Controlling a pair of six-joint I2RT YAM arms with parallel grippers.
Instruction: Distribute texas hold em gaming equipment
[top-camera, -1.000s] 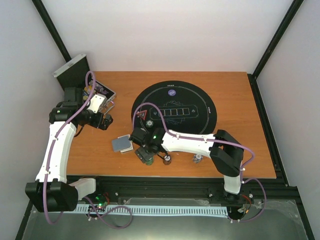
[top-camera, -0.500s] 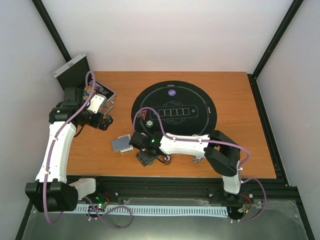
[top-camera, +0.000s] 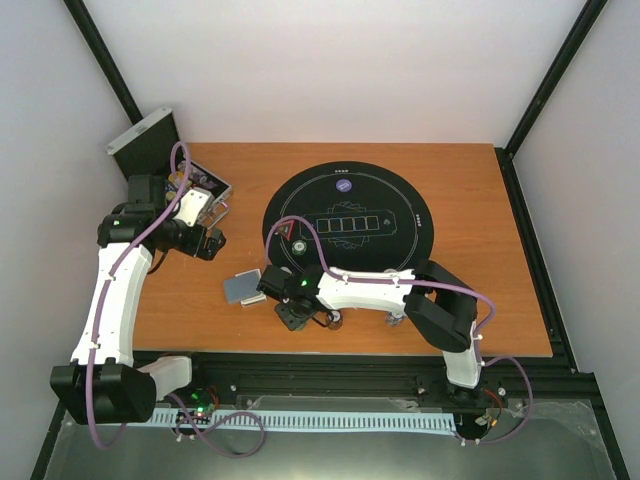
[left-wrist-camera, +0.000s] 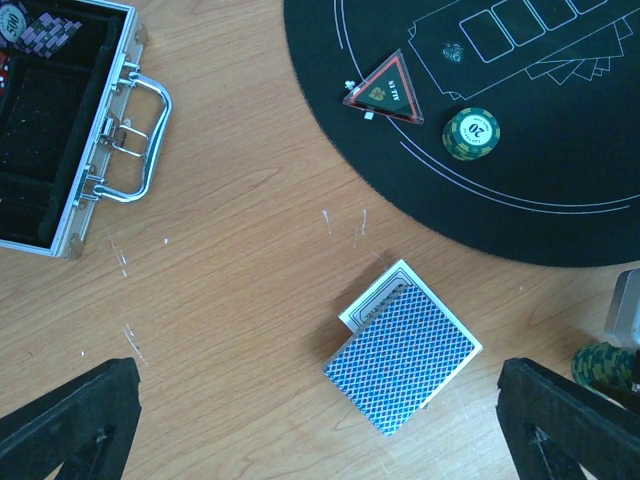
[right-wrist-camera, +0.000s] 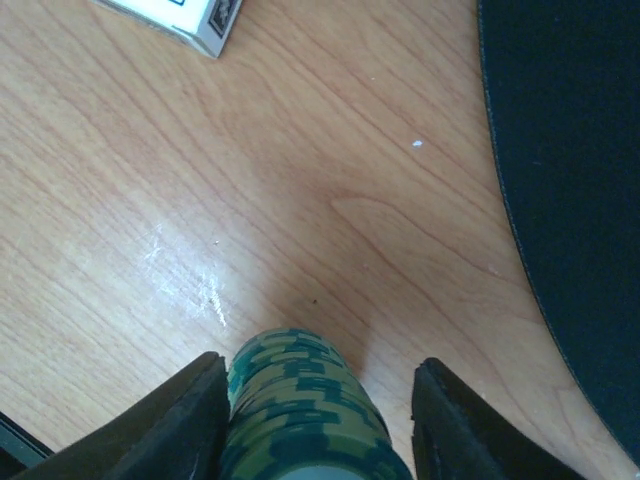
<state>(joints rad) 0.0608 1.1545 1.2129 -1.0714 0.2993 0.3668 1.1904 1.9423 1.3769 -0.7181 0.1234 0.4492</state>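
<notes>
Here, we see the right pincer (top-camera: 292, 318) straddling the upright green chip stack (right-wrist-camera: 300, 400) on the tabletop (right-wrist-camera: 330, 150) just off the black mat (right-wrist-camera: 570, 150), jaws apart, not clamped. The left pincer (left-wrist-camera: 320, 420) hangs wide apart over the cards (left-wrist-camera: 403, 360), farther off.

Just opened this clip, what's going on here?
Poker gear is being laid out. The right hand straddles a stack of green chips on the table beside the round black mat; whether it grips yet is unclear. The left hand hangs open near the deck of blue-backed cards, touching nothing. A red triangle marker and a small stack of green chips lie on the mat; the metal case stands open.
</notes>
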